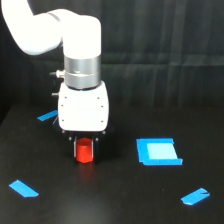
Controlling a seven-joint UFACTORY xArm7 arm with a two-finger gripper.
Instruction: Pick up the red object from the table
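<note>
The red object (85,151), a stubby red-orange block, stands upright on the black table (120,200) left of the middle. My gripper (85,148) hangs straight down from the white arm and straddles the block. Its dark fingers (73,144) press against the block's left and right sides with no gap showing. The block's top is tucked under the white gripper body, and its lower half is between the fingers. I cannot tell whether its base still touches the table.
A blue square (158,151) lies on the exterior view's right of the block. Blue tape strips lie at the back left (47,116), front left (23,188) and front right (195,196). A dark curtain closes the back.
</note>
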